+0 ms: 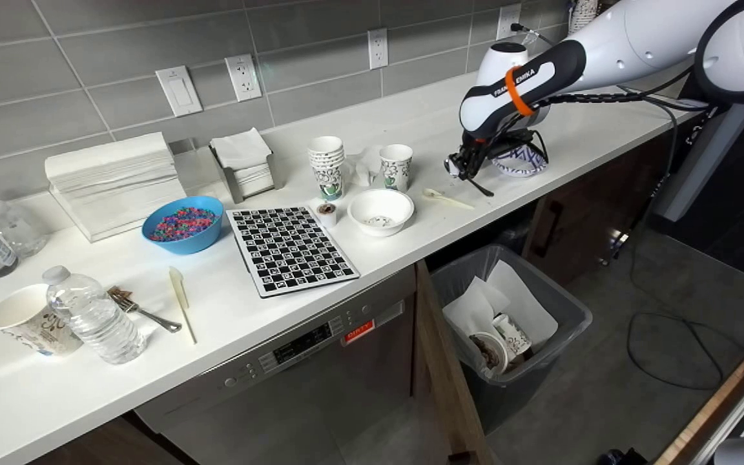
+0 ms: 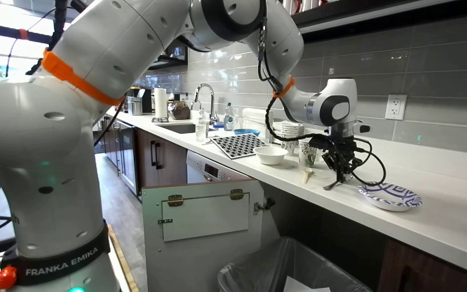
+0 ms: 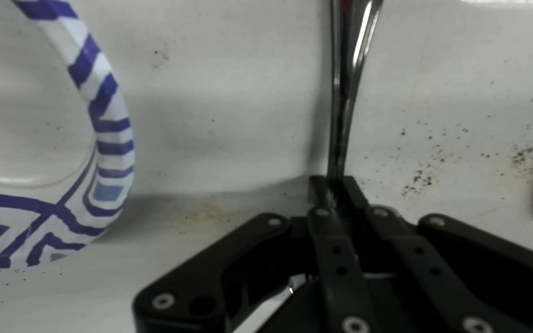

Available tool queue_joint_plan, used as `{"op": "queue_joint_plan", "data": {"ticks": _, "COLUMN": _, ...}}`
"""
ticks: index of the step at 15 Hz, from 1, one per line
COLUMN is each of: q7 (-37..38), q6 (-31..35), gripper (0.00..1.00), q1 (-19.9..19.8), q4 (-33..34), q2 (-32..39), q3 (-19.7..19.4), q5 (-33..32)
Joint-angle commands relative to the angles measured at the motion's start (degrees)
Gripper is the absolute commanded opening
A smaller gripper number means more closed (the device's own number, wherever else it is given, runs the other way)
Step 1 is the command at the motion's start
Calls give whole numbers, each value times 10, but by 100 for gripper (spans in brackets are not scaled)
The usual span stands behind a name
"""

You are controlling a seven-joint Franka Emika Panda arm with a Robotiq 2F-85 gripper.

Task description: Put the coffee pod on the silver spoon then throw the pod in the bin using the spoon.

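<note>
My gripper (image 3: 338, 187) is shut on the silver spoon (image 3: 340, 134). The fingers point down, close to the counter, and grip the spoon's handle. The handle's wide end sticks out beyond the fingertips; the spoon's bowl is hidden by the gripper. In both exterior views the gripper (image 1: 469, 172) (image 2: 341, 177) is beside the blue-patterned bowl, with the spoon (image 1: 480, 188) (image 2: 331, 185) jutting out low. The coffee pod (image 1: 327, 214), white with a brown top, stands by the checkered board, away from the gripper. The bin (image 1: 577, 318) (image 2: 233, 271), with a clear liner, stands below the counter.
The blue-patterned bowl (image 1: 519, 165) (image 3: 117, 138) is beside the gripper. A pale spoon (image 1: 447, 198) (image 2: 307, 174) lies on its other side. A white bowl (image 1: 354, 210) and paper cup (image 1: 396, 169) stand between pod and gripper. The checkered board (image 1: 294, 248) and open cabinet door (image 2: 205, 223) are nearby.
</note>
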Motion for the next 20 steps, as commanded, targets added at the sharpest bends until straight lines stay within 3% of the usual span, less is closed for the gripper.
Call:
{"op": "queue_joint_plan", "data": {"ticks": 1, "q7": 2, "q6": -14, "gripper": 2, "q1": 8, "q4": -5, "q2": -10, "q3": -7, "q5": -13}}
{"op": "queue_joint_plan", "data": {"ticks": 11, "q7": 2, "q6": -24, "gripper": 2, "q1": 22, "q4": -59, "q2": -70, "q3": -9, "q5": -37}}
{"op": "queue_joint_plan", "data": {"ticks": 20, "q7": -19, "q6": -28, "gripper": 2, "q1": 35, "q4": -164, "q2": -161, "q3": -10, "q5": -67}}
